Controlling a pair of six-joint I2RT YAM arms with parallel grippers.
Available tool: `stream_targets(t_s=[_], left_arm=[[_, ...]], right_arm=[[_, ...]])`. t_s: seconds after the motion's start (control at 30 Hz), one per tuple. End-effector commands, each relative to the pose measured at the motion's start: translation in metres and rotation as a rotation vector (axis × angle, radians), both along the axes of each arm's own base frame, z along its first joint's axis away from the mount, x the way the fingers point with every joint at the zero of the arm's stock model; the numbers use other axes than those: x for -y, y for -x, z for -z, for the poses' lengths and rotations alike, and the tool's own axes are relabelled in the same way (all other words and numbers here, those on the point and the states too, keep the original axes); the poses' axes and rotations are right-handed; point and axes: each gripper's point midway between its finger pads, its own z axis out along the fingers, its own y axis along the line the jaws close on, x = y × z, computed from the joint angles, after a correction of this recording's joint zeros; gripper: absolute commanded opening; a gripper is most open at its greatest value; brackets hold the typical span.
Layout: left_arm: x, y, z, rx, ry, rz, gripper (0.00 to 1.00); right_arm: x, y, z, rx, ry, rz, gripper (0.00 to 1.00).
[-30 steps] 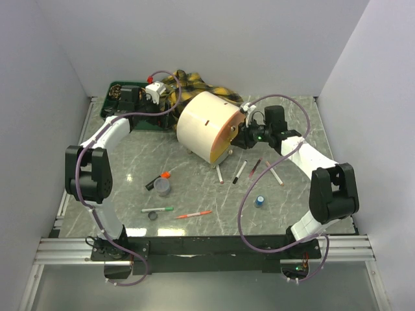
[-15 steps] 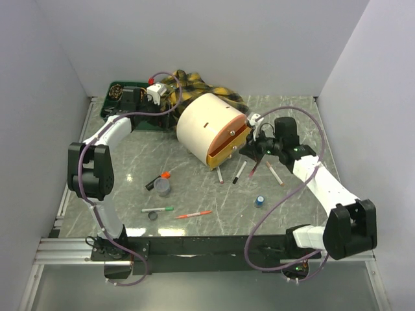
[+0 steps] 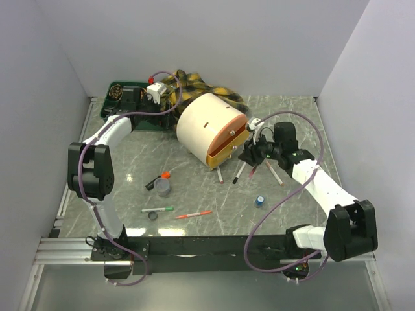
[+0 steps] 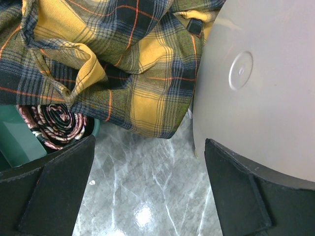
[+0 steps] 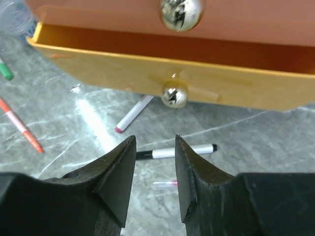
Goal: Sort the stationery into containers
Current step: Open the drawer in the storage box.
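My right pincer (image 5: 153, 142) stands half open and empty, just short of the lower knob (image 5: 174, 96) on the yellow drawer (image 5: 98, 69), which sticks out of the cream drum (image 3: 201, 126). My left pincer (image 4: 150, 142) gapes wide, holding nothing, between the plaid cloth (image 4: 98, 49) and the drum, beside the green tray (image 4: 15, 142). Pens (image 3: 240, 172), a highlighter (image 3: 157, 179) and a tape roll (image 3: 164, 188) lie loose on the bench (image 3: 201, 191)
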Motion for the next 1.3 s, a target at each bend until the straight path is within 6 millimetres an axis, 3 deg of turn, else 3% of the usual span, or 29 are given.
stream_targets(t_s=[0.0, 0.37, 0.7, 1.07, 1.27], left_arm=[[0.001, -0.005, -0.025, 0.070, 0.012, 0.007, 0.98], [-0.003, -0.001, -0.025, 0.069, 0.007, -0.004, 0.98], [-0.005, -0.003, -0.025, 0.067, 0.015, -0.009, 0.98], [-0.004, -0.007, -0.023, 0.065, 0.021, -0.009, 0.98], [-0.003, -0.008, -0.022, 0.062, 0.025, -0.009, 0.98]], right_arm=[[-0.011, -0.024, -0.027, 0.107, -0.017, 0.006, 0.45], [-0.028, -0.040, -0.029, 0.135, -0.007, 0.048, 0.45], [-0.029, -0.055, -0.026, 0.159, 0.026, 0.105, 0.37], [-0.029, -0.055, -0.017, 0.133, 0.047, 0.099, 0.34], [-0.029, -0.052, -0.007, 0.077, 0.067, 0.094, 0.39]])
